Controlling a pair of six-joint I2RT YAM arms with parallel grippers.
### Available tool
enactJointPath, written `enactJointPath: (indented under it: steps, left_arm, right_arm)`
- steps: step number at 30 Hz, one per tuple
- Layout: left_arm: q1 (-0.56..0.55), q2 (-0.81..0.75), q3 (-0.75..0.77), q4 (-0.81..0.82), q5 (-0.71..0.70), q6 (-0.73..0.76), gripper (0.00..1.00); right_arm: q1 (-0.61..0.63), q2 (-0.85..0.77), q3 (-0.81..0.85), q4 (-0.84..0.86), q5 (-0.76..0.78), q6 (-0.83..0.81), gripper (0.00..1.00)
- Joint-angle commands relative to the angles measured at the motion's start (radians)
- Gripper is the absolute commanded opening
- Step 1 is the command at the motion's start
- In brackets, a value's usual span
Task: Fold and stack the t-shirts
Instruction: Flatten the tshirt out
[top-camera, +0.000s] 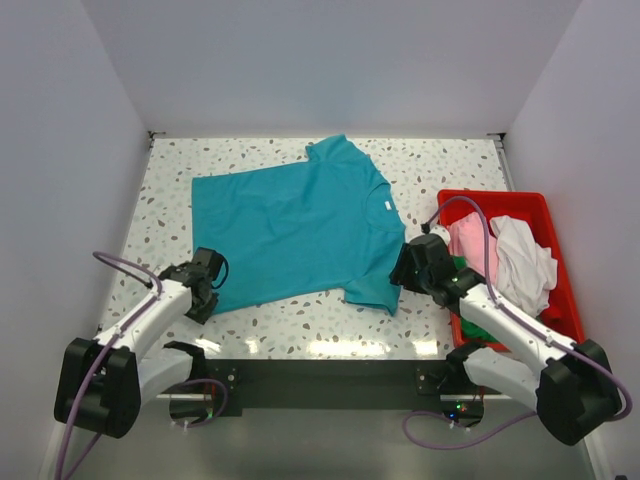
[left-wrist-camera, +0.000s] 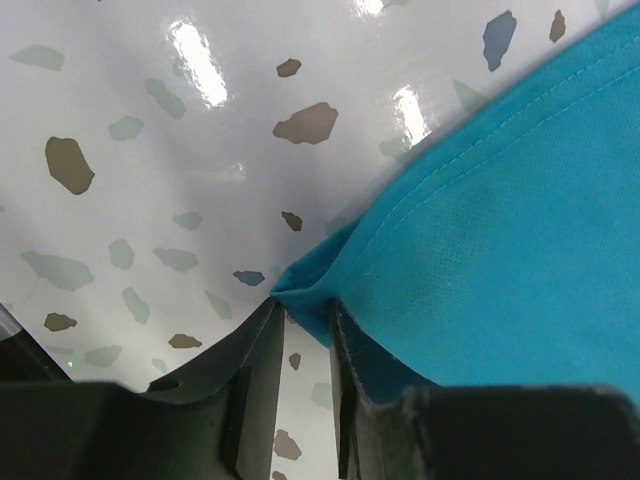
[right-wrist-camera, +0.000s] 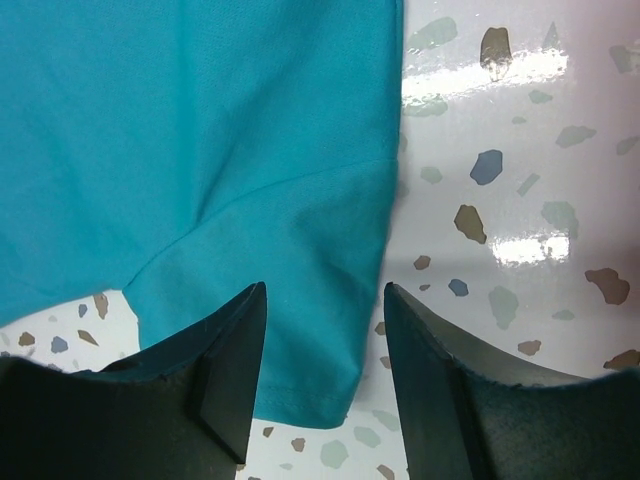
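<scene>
A teal t-shirt (top-camera: 300, 230) lies spread flat on the speckled table (top-camera: 170, 190), with its white neck label (top-camera: 387, 204) toward the right. My left gripper (top-camera: 207, 275) is at the shirt's near left hem corner. In the left wrist view its jaws (left-wrist-camera: 303, 305) stand narrow, with the bunched corner of teal cloth (left-wrist-camera: 480, 200) pinched between the fingertips. My right gripper (top-camera: 408, 266) hovers over the near right sleeve. In the right wrist view it (right-wrist-camera: 325, 290) is open, straddling the sleeve's edge (right-wrist-camera: 300, 350) without touching it.
A red bin (top-camera: 545, 200) stands at the right edge of the table. It holds a pink t-shirt (top-camera: 468, 240), a white t-shirt (top-camera: 522, 262) and a green t-shirt (top-camera: 470, 325). White walls enclose the table on three sides.
</scene>
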Motion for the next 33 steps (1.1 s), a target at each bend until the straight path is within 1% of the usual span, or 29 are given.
enactJointPath:
  steps: [1,3,4,6,7,8,15,19,20,21,22,23,24,27,30,33]
  left_arm:
    - [-0.003,0.007,0.024,0.000,-0.092,-0.016,0.24]
    - [-0.003,0.010,0.020,0.013,-0.108,-0.004,0.19]
    - [-0.002,0.009,0.020,0.017,-0.126,0.001,0.13]
    - [0.006,-0.001,0.023,0.024,-0.148,0.025,0.08]
    - [0.012,-0.004,0.022,0.028,-0.161,0.034,0.01]
    - [0.018,-0.016,0.019,0.049,-0.166,0.065,0.00]
    - [0.142,-0.033,0.002,0.149,-0.137,0.198,0.00]
    - [0.161,-0.024,0.005,0.203,-0.119,0.246,0.00]
    - [0.161,-0.018,0.005,0.209,-0.119,0.254,0.00]
    - [0.162,-0.016,0.005,0.214,-0.116,0.258,0.00]
    - [0.162,-0.016,0.005,0.220,-0.113,0.263,0.00]
    - [0.162,-0.014,0.002,0.224,-0.111,0.266,0.00]
    - [0.162,-0.017,0.002,0.228,-0.111,0.269,0.00]
    - [0.162,-0.027,0.004,0.240,-0.109,0.283,0.00]
    - [0.162,-0.034,0.004,0.251,-0.105,0.295,0.00]
    - [0.164,-0.028,0.011,0.257,-0.097,0.303,0.00]
  right_arm:
    - [0.003,-0.039,0.036,-0.036,-0.014,-0.022,0.54]
    - [0.003,-0.049,0.031,-0.044,-0.044,-0.024,0.54]
    - [0.004,-0.065,0.028,-0.052,-0.053,-0.024,0.55]
    - [0.006,-0.082,0.017,-0.059,-0.071,-0.022,0.55]
    - [0.007,-0.090,0.014,-0.064,-0.076,-0.021,0.55]
    - [0.012,-0.099,0.011,-0.068,-0.076,-0.019,0.55]
    - [0.061,-0.064,-0.023,-0.041,-0.044,0.028,0.55]
    - [0.081,-0.012,-0.007,-0.007,-0.039,0.042,0.52]
    - [0.099,-0.003,-0.003,-0.010,-0.027,0.054,0.52]
    - [0.148,0.002,0.009,-0.013,-0.010,0.064,0.52]
    - [0.177,0.005,0.016,-0.033,0.039,0.074,0.52]
    - [0.208,0.002,0.020,-0.041,0.057,0.087,0.52]
    - [0.265,-0.003,0.019,-0.047,0.080,0.114,0.52]
    - [0.358,-0.035,0.004,-0.076,0.148,0.169,0.52]
    - [0.409,-0.055,-0.022,-0.085,0.182,0.205,0.52]
    - [0.443,-0.024,-0.036,-0.079,0.196,0.232,0.51]
